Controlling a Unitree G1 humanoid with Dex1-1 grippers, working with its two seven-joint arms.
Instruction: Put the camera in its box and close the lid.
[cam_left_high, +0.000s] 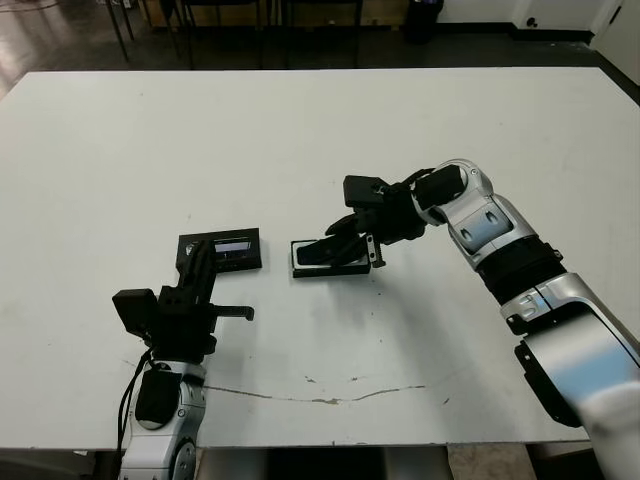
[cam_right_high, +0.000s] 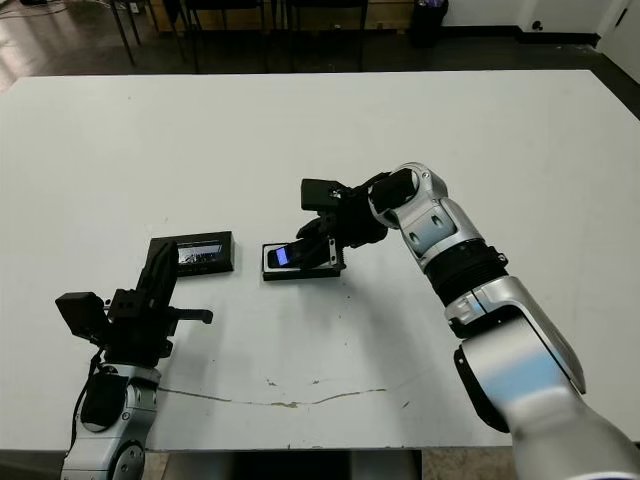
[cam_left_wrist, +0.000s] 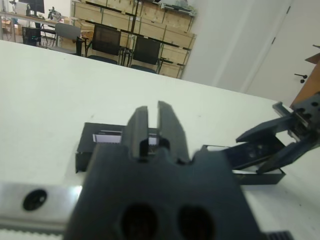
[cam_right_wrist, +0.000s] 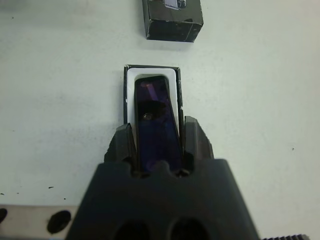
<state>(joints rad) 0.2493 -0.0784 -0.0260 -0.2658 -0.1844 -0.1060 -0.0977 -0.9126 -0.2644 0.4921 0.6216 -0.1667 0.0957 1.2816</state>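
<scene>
My right gripper (cam_right_wrist: 157, 131) is shut on the camera (cam_right_wrist: 155, 110), a slim dark bar with a bluish-purple patch (cam_right_high: 283, 257). The camera is tilted, its far end dipping into the white-lined box (cam_right_wrist: 131, 76), which lies at the table's middle (cam_left_high: 330, 269). The lid (cam_left_high: 225, 250), flat and black with a pale stripe, lies left of the box. My left gripper (cam_left_wrist: 152, 109) is shut and holds nothing. It hovers at the near edge of the lid (cam_left_wrist: 100, 142), pointing across it.
The white table (cam_left_high: 320, 140) has a faint crack line (cam_left_high: 330, 398) near its front edge. Chairs and shelving stand beyond the far edge.
</scene>
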